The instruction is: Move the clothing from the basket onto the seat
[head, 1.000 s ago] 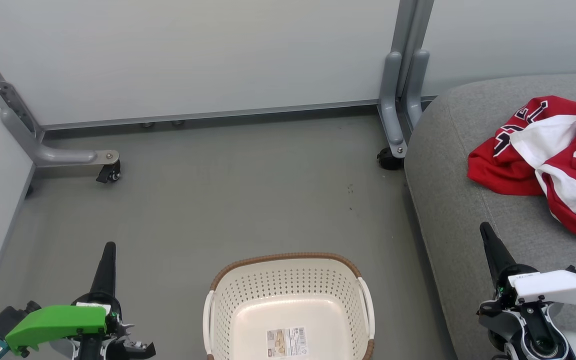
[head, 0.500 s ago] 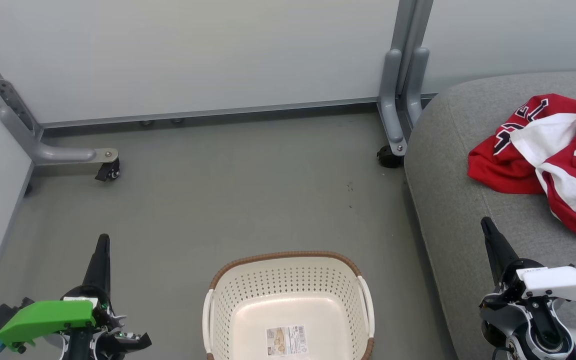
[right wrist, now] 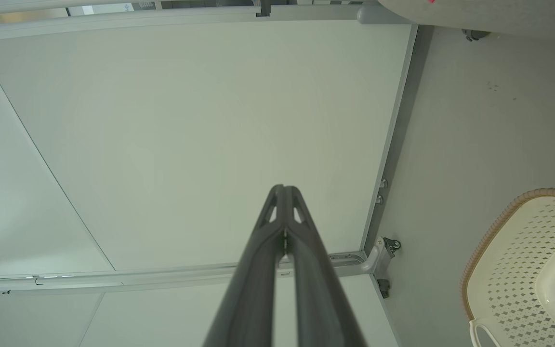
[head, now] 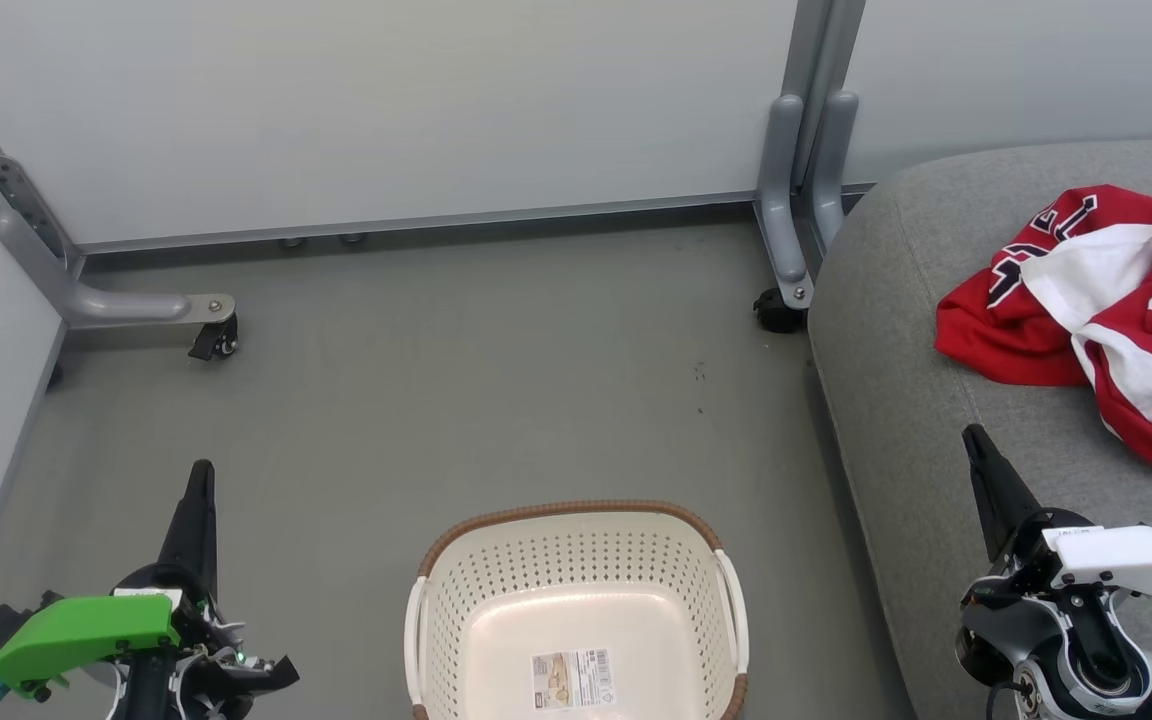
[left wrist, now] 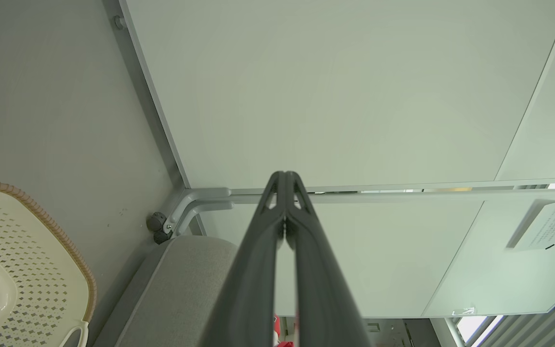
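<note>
Red and white clothing (head: 1106, 310) lies in a bunched heap on the grey woven seat (head: 896, 450) at the right of the head view. The jersey (head: 1011, 290) with black-and-white lettering is on the heap's left, and a second red piece with white stripes overlaps it and runs off the right edge. The cream perforated basket (head: 576, 565) sits on the grey floor (head: 456, 400) at bottom centre, just beside the seat's front edge and not touching it. It has a brown woven-look rim and white side handles, its bare bottom is showing, and a label (head: 573, 681) lies flat on that bottom.

The left gripper (head: 200, 470) is at lower left over the floor, left of the basket and apart from it. Its fingers are pressed together with nothing between them, and the left wrist view shows the tips meeting. The right gripper (head: 972, 434) is at lower right over the seat's near part, its fingers likewise pressed together and holding nothing. It is short of the clothing with a clear gap, and the right wrist view shows the tips meeting.

Pale partition panels (head: 386, 100) on grey frames stand behind, and a black caster (head: 776, 312) sits by the seat's far corner
</note>
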Motion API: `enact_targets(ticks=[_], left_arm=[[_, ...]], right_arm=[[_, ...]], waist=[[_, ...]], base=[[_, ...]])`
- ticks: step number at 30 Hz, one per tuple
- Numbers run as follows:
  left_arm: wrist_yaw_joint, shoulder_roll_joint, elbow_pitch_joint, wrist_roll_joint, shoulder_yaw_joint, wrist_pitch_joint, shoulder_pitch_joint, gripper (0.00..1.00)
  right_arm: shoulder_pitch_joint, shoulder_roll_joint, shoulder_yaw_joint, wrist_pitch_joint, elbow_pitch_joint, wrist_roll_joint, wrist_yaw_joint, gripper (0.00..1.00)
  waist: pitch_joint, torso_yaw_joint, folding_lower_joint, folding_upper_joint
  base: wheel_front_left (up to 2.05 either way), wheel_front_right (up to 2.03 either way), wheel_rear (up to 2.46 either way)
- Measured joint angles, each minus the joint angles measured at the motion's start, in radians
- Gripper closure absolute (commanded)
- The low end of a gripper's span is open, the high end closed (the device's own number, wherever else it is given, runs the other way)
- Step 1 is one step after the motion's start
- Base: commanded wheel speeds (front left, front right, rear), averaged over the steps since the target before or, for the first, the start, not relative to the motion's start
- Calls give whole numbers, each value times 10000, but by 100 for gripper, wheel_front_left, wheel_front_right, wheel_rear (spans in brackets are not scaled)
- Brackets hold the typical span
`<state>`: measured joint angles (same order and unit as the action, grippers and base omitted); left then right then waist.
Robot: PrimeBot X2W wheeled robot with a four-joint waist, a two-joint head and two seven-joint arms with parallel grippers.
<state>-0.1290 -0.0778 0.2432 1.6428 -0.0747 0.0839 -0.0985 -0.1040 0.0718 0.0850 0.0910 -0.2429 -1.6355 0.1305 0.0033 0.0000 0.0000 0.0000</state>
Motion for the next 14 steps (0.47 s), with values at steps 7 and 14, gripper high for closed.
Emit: enact_targets(ticks=[7, 14], left_arm=[[0, 13, 2, -2, -35, 27, -1, 100], [0, 31, 2, -12, -69, 42, -2, 100]], right_arm=[[-1, -12, 23, 15, 0, 4, 0, 100], [-2, -25, 42, 35, -2, 6, 0, 100]], waist=[[0, 0, 0, 0], [0, 0, 0, 0]], base=[[0, 0, 0], [0, 0, 0]])
